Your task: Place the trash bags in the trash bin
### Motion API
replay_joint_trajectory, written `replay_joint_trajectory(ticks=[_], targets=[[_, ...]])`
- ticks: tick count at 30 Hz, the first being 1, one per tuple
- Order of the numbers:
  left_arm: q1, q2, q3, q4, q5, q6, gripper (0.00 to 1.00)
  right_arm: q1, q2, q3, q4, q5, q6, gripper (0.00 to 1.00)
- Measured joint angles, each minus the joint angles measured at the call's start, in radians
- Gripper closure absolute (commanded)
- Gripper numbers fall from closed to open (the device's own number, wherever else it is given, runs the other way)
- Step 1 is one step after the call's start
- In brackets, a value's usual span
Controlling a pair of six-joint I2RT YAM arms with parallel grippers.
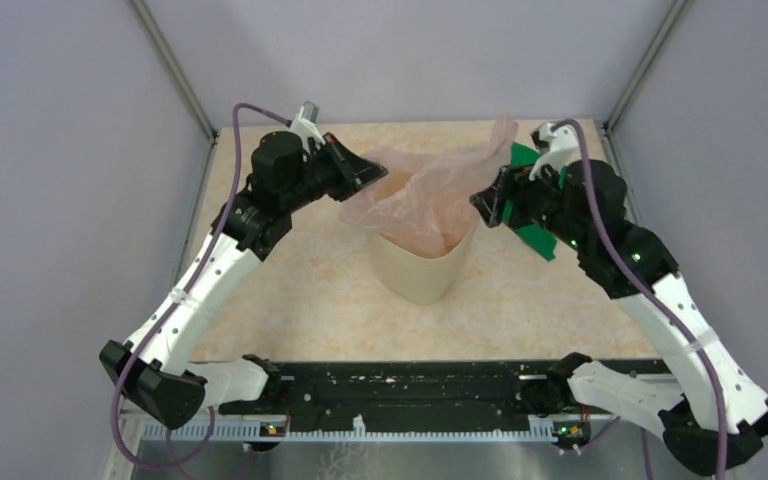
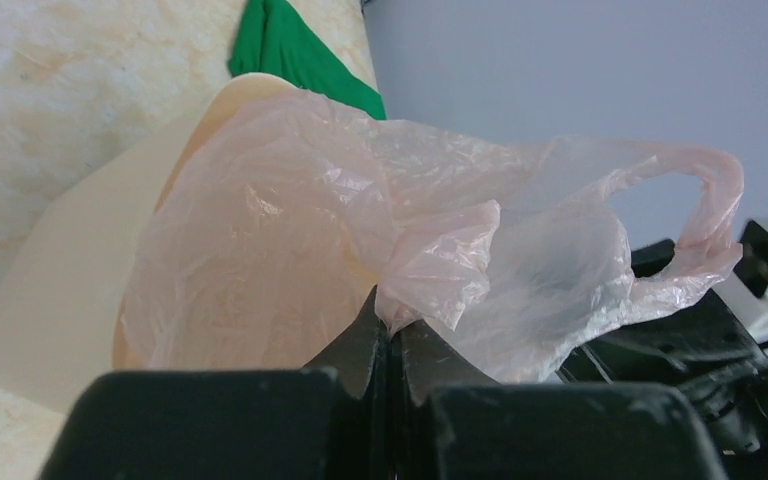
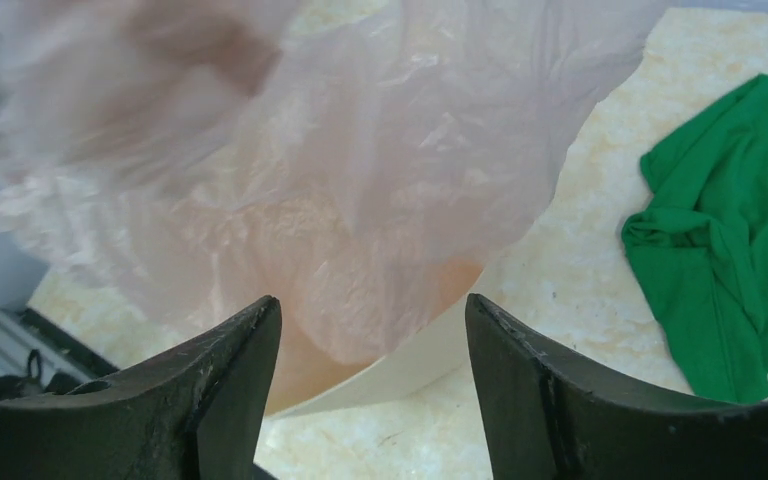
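Note:
The cream trash bin point(image 1: 420, 272) stands mid-table. A pale-pink trash bag point(image 1: 422, 195) billows over its mouth, its lower part hanging inside. My left gripper point(image 1: 372, 172) is shut on a bunched fold of the trash bag point(image 2: 440, 270) at the bin's left rim; the pinch shows at my left gripper point(image 2: 392, 330) in the left wrist view. My right gripper point(image 1: 482, 205) hovers at the bin's right rim. In the right wrist view my right gripper point(image 3: 372, 320) stands open, with nothing between the fingers; the trash bag point(image 3: 360, 170) and the trash bin point(image 3: 410, 365) lie just beyond the tips.
A green cloth point(image 1: 532, 238) lies on the table under the right arm, also visible as the green cloth point(image 3: 730, 240) right of the bin. Grey walls and metal posts enclose the table on three sides.

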Motion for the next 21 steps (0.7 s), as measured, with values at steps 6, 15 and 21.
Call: replay_joint_trajectory(ticks=[6,15,21], targets=[[-0.061,-0.027,-0.036,0.038,-0.099,-0.055,1.00,0.000,-0.177,-0.027,-0.007,-0.118,0.010,0.39],[-0.094,0.013,-0.034,0.072,-0.161,-0.076,1.00,0.050,-0.240,-0.133,0.043,-0.270,0.052,0.33],[-0.100,0.058,-0.004,0.063,-0.170,-0.072,1.00,0.247,-0.090,-0.129,0.071,-0.132,0.020,0.25]])
